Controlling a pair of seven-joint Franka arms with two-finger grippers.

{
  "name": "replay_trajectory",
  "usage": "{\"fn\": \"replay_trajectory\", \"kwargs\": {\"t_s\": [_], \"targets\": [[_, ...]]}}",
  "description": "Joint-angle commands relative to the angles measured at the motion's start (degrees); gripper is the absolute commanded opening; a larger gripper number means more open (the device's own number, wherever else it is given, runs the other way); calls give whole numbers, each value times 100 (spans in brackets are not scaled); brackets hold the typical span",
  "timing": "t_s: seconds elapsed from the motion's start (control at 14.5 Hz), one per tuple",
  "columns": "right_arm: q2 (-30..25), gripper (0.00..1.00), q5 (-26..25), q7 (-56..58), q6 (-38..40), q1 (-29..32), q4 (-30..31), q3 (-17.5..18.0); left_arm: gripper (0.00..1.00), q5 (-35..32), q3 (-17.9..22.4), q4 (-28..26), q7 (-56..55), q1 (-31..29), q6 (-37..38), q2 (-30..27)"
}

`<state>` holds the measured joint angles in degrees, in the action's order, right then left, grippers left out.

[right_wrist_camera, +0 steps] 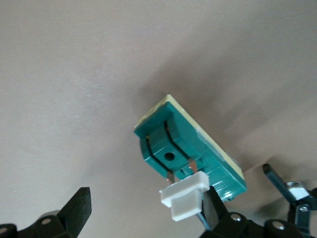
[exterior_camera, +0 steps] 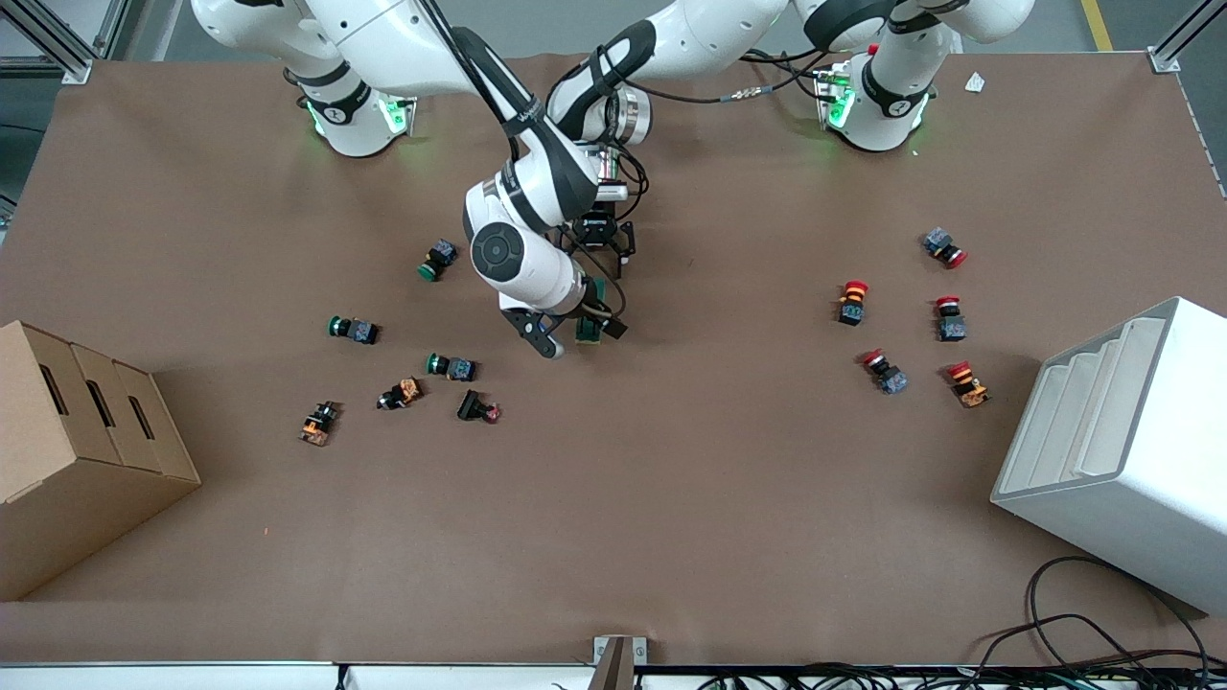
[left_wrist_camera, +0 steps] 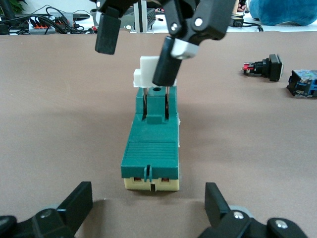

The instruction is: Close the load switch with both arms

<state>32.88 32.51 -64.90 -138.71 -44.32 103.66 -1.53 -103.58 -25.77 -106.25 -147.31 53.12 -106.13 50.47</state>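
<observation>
The load switch (exterior_camera: 588, 324) is a dark-green block lying flat on the brown table near its middle. Its white lever tab (left_wrist_camera: 147, 72) stands up at the end toward the front camera. My right gripper (exterior_camera: 575, 333) is open around that end, and one finger (right_wrist_camera: 214, 214) touches the side of the tab (right_wrist_camera: 185, 198). My left gripper (exterior_camera: 609, 261) is open and low at the switch's cream end (left_wrist_camera: 151, 183), which lies just ahead of its fingertips (left_wrist_camera: 79, 201) and not between them. The switch body (right_wrist_camera: 188, 144) is not gripped by either hand.
Several green, orange and black push buttons (exterior_camera: 451, 365) lie toward the right arm's end, and several red-capped ones (exterior_camera: 851, 301) toward the left arm's end. A cardboard box (exterior_camera: 77, 450) and a white stepped bin (exterior_camera: 1122, 450) stand at the table's two ends.
</observation>
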Motion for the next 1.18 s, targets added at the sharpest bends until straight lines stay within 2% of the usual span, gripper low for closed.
{"fn": "replay_trajectory", "kwargs": {"t_s": [0.0, 0.62, 1.11], "targets": [[122, 100, 89, -32, -86, 37, -205, 56, 99, -31, 63, 96, 115, -38, 14, 156], [175, 100, 45, 416, -94, 275, -355, 38, 99, -31, 90, 166, 361, -47, 14, 130], [702, 100, 45, 540, -165, 319, -864, 30, 99, -31, 98, 167, 370, -47, 14, 156]]}}
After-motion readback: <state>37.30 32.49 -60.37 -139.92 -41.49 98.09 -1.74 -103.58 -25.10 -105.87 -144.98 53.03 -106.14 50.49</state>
